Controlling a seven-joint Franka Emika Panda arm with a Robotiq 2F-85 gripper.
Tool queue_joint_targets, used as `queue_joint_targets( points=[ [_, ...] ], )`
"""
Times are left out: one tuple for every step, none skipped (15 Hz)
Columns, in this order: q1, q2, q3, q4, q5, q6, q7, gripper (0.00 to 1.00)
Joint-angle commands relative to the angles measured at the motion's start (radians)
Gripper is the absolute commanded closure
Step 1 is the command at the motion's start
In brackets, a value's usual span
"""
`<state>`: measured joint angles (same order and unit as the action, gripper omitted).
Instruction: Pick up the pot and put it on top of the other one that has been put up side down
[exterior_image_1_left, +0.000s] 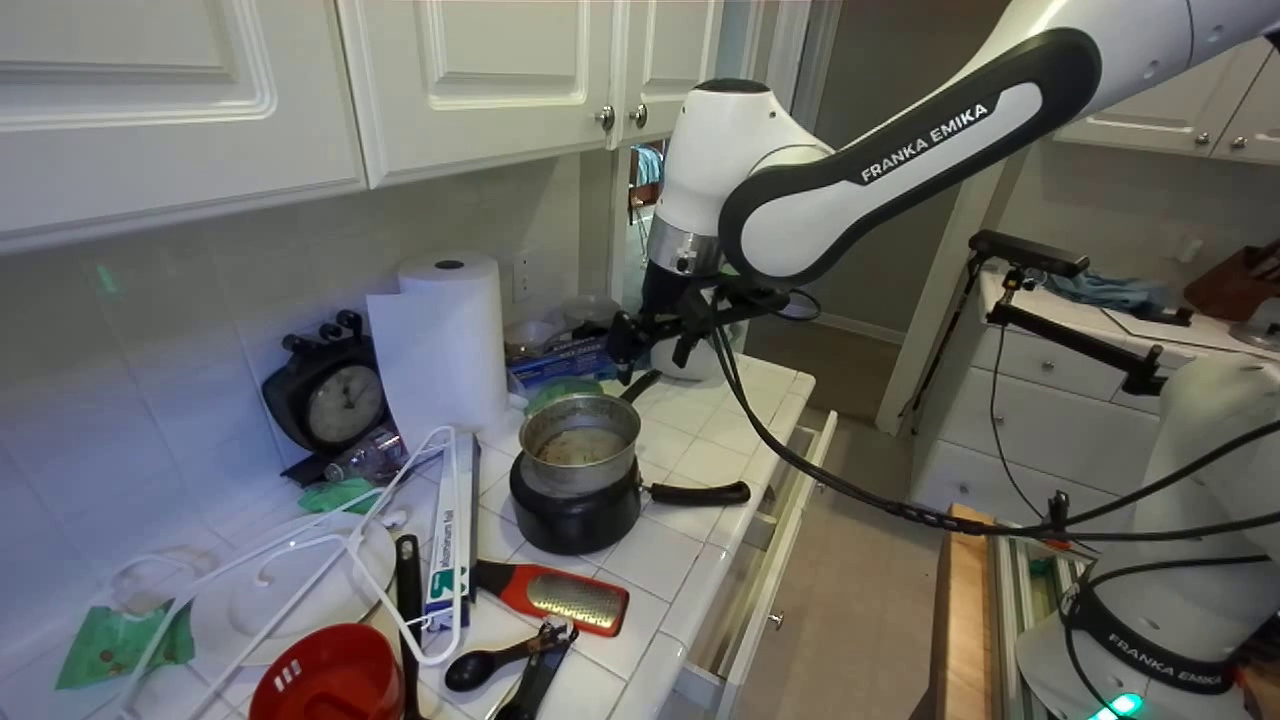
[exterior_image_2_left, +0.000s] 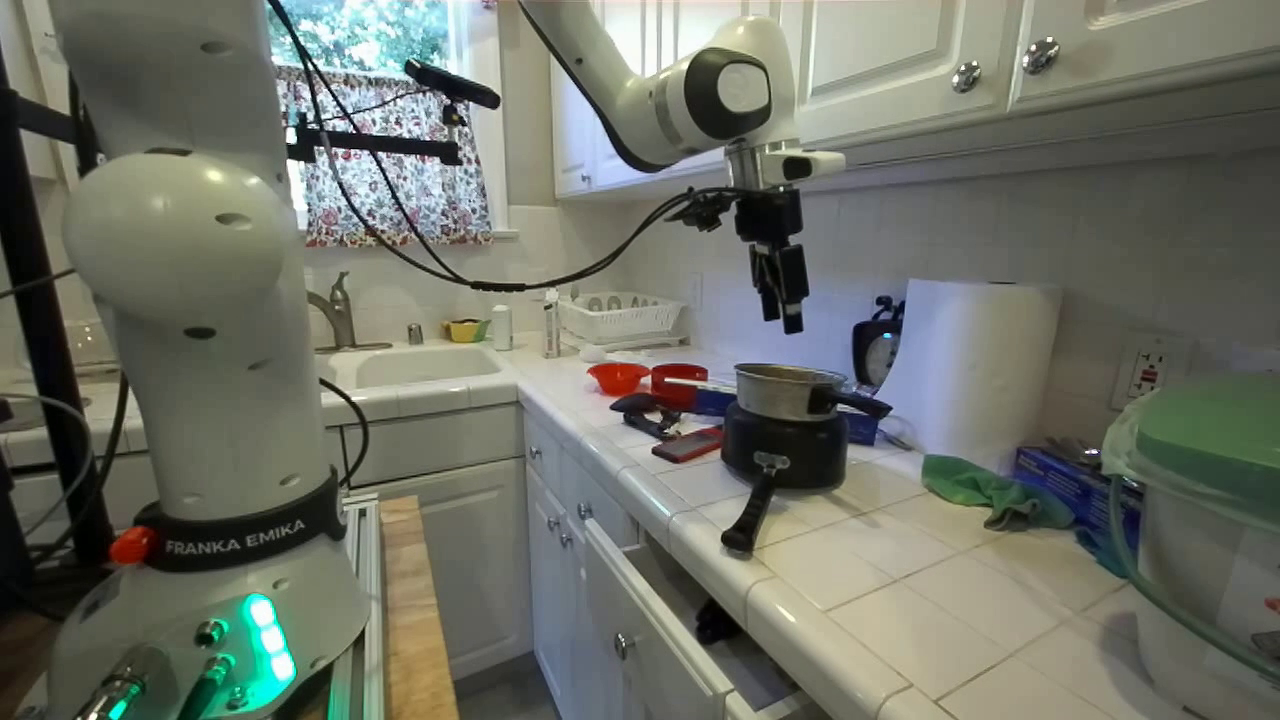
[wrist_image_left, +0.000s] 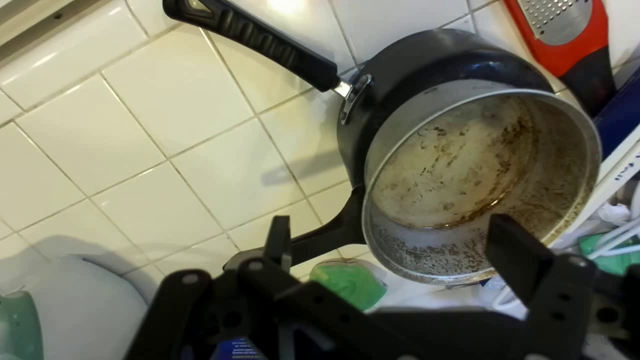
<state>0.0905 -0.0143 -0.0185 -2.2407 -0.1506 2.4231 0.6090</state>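
On the white-tiled counter (exterior_image_1_left: 690, 428), in an exterior view, stands the dark pot (exterior_image_1_left: 577, 520), with the silver saucepan (exterior_image_1_left: 580, 445) resting upright on top of it. Toward the wall (exterior_image_1_left: 150, 350) from the dark pot rises a paper towel roll (exterior_image_1_left: 450, 340); on its camera side lies a red grater (exterior_image_1_left: 575, 597). White cabinets (exterior_image_1_left: 500, 80) hang above, and the floor (exterior_image_1_left: 850, 560) runs past the counter's edge.

In an exterior view, my claw (exterior_image_2_left: 781, 320) hangs higher than the dark pot, apart from the silver saucepan. Beyond the dark pot are a red bowl (exterior_image_2_left: 618, 378), a white dish rack (exterior_image_2_left: 625, 318) and, farther off, the sink (exterior_image_2_left: 430, 368), below a window (exterior_image_2_left: 360, 35) with a floral curtain (exterior_image_2_left: 400, 190). Nearer than the dark pot stands a green-lidded bucket (exterior_image_2_left: 1200, 560); below the dark pot's stretch of counter, a drawer (exterior_image_2_left: 665, 655) is pulled out. My base (exterior_image_2_left: 210, 620), lit green, stands across from the dark pot.

In the wrist view, my fingers (wrist_image_left: 510, 245) stand well apart, one seen across the silver saucepan's handle (wrist_image_left: 322, 240), the other across its side. Glossy tiles (wrist_image_left: 215, 145) surround the dark pot, taking shadow beside it; brown stains mark the silver saucepan's inside.
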Motion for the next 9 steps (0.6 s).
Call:
queue_joint_targets(
  points=[
    [-0.025,-0.084,0.025,-0.086,0.001,0.057,-0.035,0.00],
    [-0.028,-0.097,0.029,-0.097,0.002,0.065,-0.039,0.00],
    [-0.033,-0.105,0.033,-0.106,-0.010,0.073,-0.030,0.00],
    [-0.036,-0.054,0.037,-0.052,0.004,0.042,-0.023,0.00],
    [-0.038,-0.064,0.040,-0.062,0.005,0.048,-0.024,0.00],
    [-0.040,-0.072,0.042,-0.069,0.005,0.049,-0.025,0.00],
    [-0.041,-0.077,0.043,-0.072,0.006,0.049,-0.025,0.00],
    [-0.042,-0.079,0.044,-0.075,0.006,0.050,-0.025,0.00],
    [-0.043,-0.080,0.045,-0.077,0.006,0.052,-0.026,0.00]
  ],
)
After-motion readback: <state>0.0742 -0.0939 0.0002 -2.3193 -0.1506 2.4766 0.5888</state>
